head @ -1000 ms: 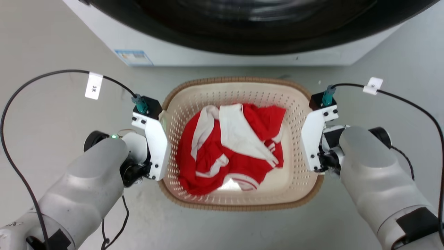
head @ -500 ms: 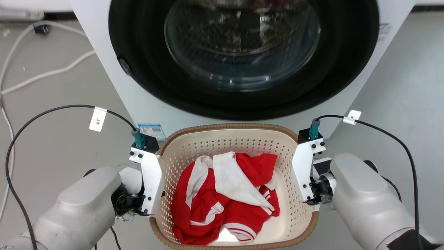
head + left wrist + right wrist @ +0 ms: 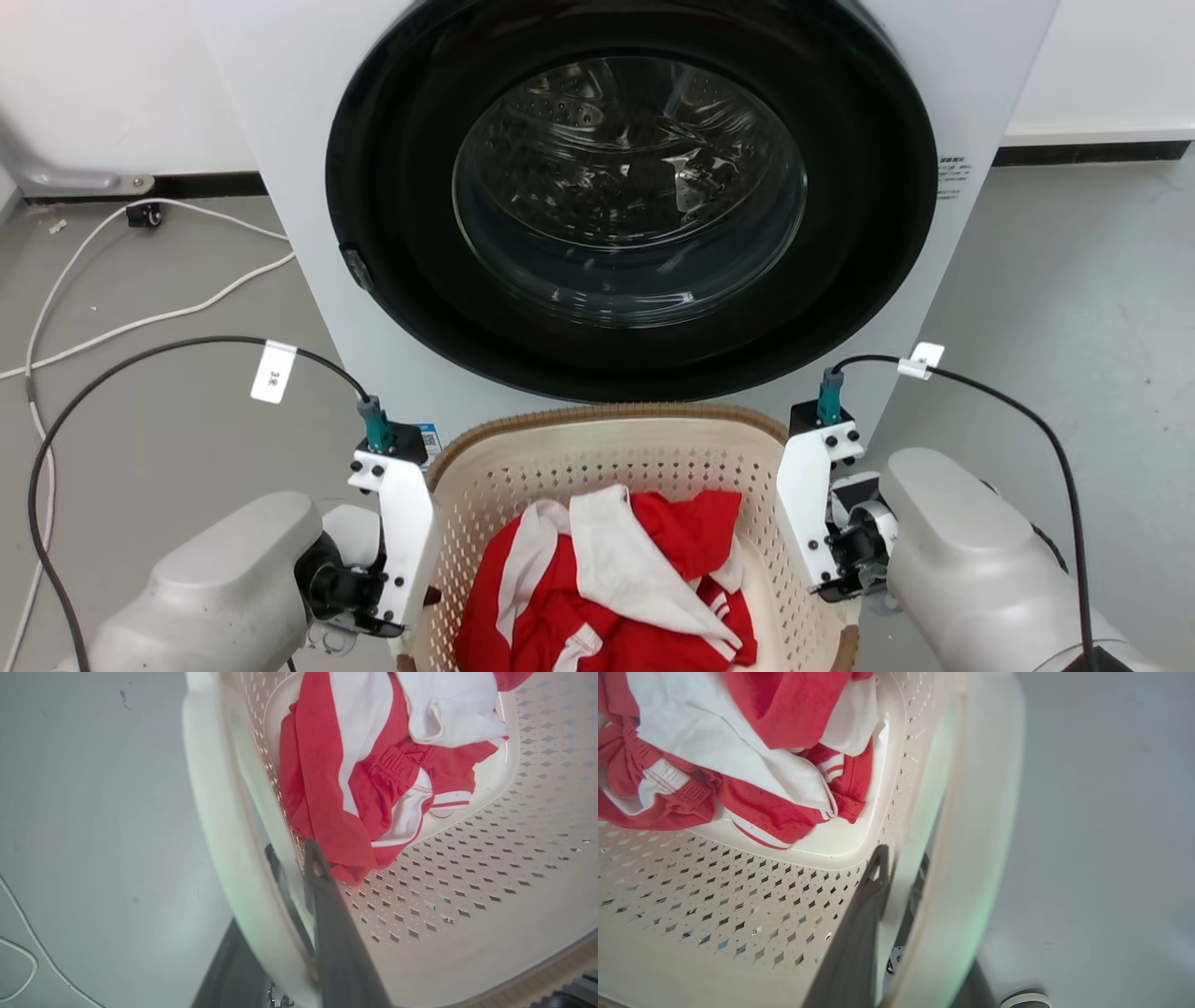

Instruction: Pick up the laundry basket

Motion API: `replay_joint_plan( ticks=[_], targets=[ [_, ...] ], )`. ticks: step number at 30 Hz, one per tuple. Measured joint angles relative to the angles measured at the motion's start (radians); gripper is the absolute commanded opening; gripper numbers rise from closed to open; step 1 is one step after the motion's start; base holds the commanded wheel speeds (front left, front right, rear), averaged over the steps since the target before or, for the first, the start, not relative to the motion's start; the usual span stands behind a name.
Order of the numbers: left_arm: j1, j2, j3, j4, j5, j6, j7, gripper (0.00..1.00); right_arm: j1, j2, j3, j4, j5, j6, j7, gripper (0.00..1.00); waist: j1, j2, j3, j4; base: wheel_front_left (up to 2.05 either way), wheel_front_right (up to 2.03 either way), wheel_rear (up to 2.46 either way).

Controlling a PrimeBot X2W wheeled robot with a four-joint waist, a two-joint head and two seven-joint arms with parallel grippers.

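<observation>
The laundry basket (image 3: 607,453) is cream with perforated walls and a brown woven-look rim, and sits at the bottom middle of the head view, in front of the washer. A red and white garment (image 3: 607,588) lies crumpled inside it. My left gripper (image 3: 295,863) is shut on the basket's left side: one dark finger lies inside the wall and the other is outside, behind the white handle (image 3: 219,812). In the same way my right gripper (image 3: 900,868) is shut on the right side, across the white handle (image 3: 971,826). In the head view the white wrist brackets flank the basket.
A white front-loading washer with a shut round glass door (image 3: 630,187) stands directly behind the basket. White cables (image 3: 140,322) trail over the grey floor at the left. Bare grey floor (image 3: 1074,308) lies to the right of the washer.
The head camera has swung up, so the washer door now fills the upper picture and the basket sits lower. Both grippers keep their hold on the basket's sides.
</observation>
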Motion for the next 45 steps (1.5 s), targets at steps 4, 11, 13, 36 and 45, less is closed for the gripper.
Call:
replay_joint_plan(
  ticks=[4,11,13,36,45],
  targets=[
    [0.007,-0.002,-0.001,-0.003,-0.002,0.0,0.024,0.0,0.002,-0.001,0.023,-0.002,0.011,0.0,0.02,0.0,0.0,0.0,-0.005,-0.007,0.0,0.0,0.0],
    [0.012,-0.015,-0.004,-0.002,0.003,0.0,0.055,0.0,0.015,-0.005,0.057,-0.006,0.04,-0.001,0.054,0.0,0.0002,0.0,-0.01,-0.011,0.0,0.0,0.0],
    [0.012,-0.015,-0.004,-0.002,0.003,0.0,0.063,0.0,0.015,-0.006,0.065,-0.009,0.045,-0.001,0.056,0.0,0.0002,0.0,-0.011,-0.013,0.0,0.0,0.0],
    [0.018,-0.02,-0.004,0.009,-0.005,0.001,0.089,0.0,0.005,-0.005,0.107,0.015,0.096,-0.001,0.035,0.0,0.0003,0.0,-0.01,-0.022,0.0,0.0,0.0],
    [0.018,-0.022,-0.004,0.013,-0.006,0.001,0.088,0.0,-0.005,-0.006,0.131,0.023,0.12,-0.001,0.029,0.0,0.0003,-0.0001,-0.003,-0.021,0.0,0.0,0.0]
  ],
)
